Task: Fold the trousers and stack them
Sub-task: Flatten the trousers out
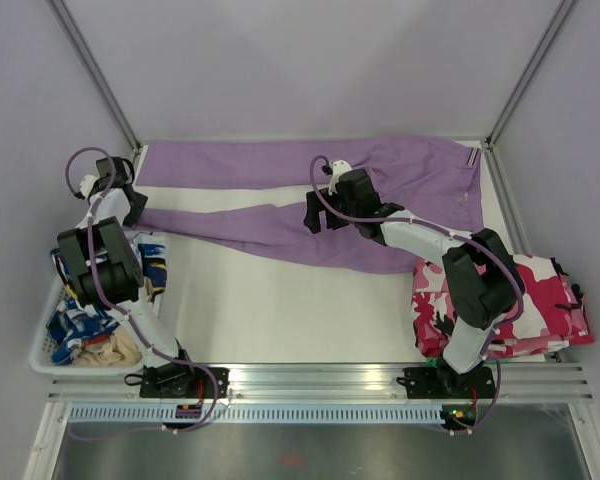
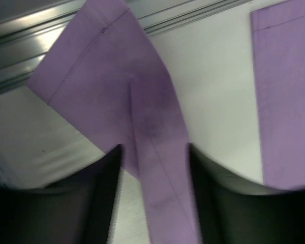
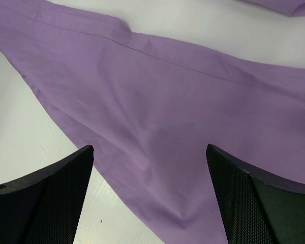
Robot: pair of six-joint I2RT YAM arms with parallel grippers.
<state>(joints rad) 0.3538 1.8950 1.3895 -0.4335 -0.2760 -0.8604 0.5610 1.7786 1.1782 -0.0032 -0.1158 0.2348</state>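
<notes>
Left gripper (image 2: 155,152): fingers spread over the hem end of the near trouser leg; the cloth runs under the gap and nothing is pinched.
Right gripper (image 3: 150,152): jaws wide apart above the middle of the same leg, holding nothing.
Trousers (image 1: 400,170): flat on the table (image 1: 280,310), waist at far right, legs splayed in a narrow V towards the left.
Step in hand: probably laying the near leg onto the far one.
Doing it well: both grippers should pinch the leg's near edge, lift low and travel together so hem meets hem; thin cloth will likely wrinkle if one leads.
Left arm pose: stretched to the far-left corner, wrist tipped down.
Right arm pose: elbow bent above the folded camouflage garment (image 1: 540,300), forearm reaching left to mid-table.
</notes>
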